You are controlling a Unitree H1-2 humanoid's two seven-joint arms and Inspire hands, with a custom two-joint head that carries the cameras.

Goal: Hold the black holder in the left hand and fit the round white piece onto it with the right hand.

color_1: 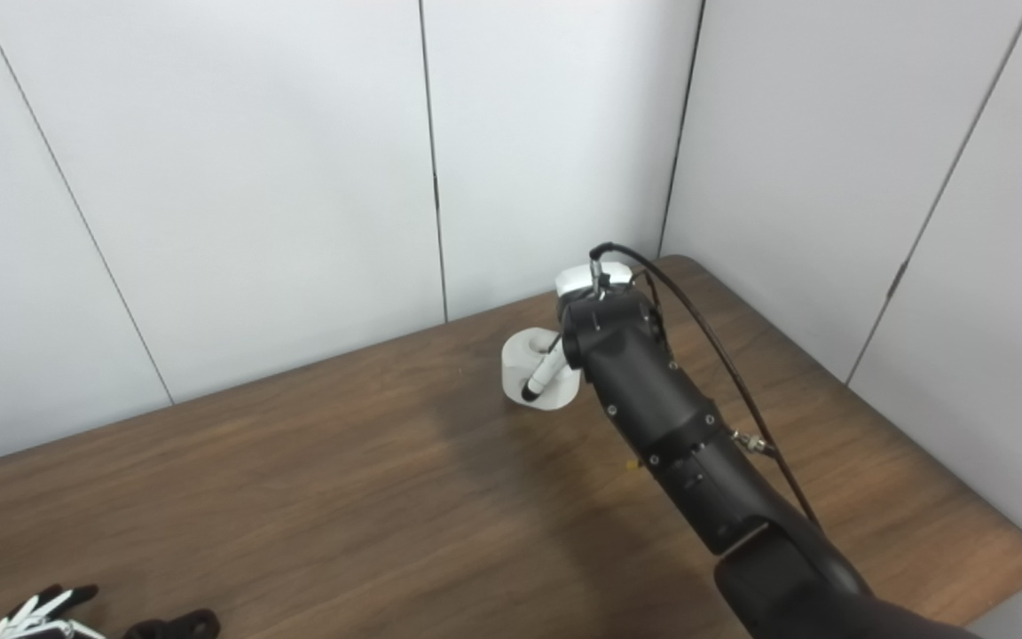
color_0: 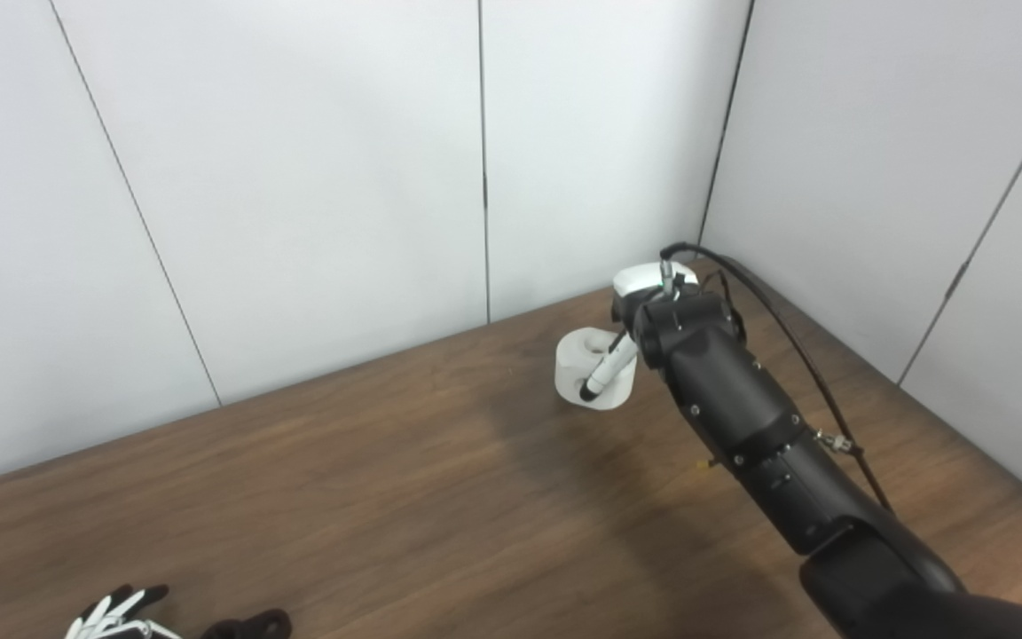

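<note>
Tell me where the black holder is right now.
The black holder lies on the table at the bottom-left edge of both eye views, just right of the left hand, far from the round white piece near the back wall.

Right arm [color_0: 742, 417] outstretched, left hand [color_0: 116, 614] low, fingers [color_0: 103, 611] spread
</note>
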